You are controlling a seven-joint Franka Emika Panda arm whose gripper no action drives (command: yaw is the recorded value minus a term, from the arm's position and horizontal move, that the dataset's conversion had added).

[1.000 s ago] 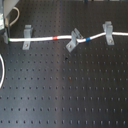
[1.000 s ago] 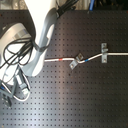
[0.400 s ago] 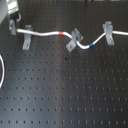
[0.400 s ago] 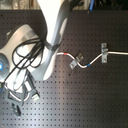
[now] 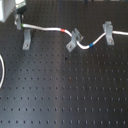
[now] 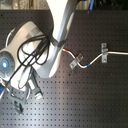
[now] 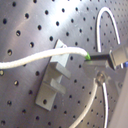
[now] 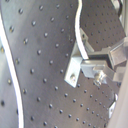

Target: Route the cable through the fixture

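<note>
My gripper (image 7: 97,59) is pinched on the cable (image 7: 35,57) at its green-marked end; in the first wrist view the two fingers (image 7: 112,57) close on the green mark, right of centre in the frame. From there the cable runs to the left edge of the frame, passing over the top of a grey bracket (image 7: 54,80) bolted to the black perforated board (image 7: 30,30). In the second wrist view the same bracket (image 8: 77,65) sits at centre frame with the cord rising from it toward the upper edge.

In the first exterior view my gripper (image 5: 20,21) is in the upper left corner, holding the green end above the nearest bracket (image 5: 27,39). The cable (image 5: 47,29) leads right from there; its red band lies just left of the middle bracket (image 5: 74,40), at upper centre. Past that bracket the cable dips, shows its blue band, then climbs to the far bracket (image 5: 107,31) at upper right and leaves by the right edge.

A second, plain white cord (image 5: 2,75) curves along the left edge of the first exterior view, well apart from the brackets.

In the second exterior view my arm (image 6: 60,30) fills the upper left and centre, with black hoses (image 6: 30,55) looped over it. The cable (image 6: 117,51) emerges at its right, through two brackets, to the right edge
</note>
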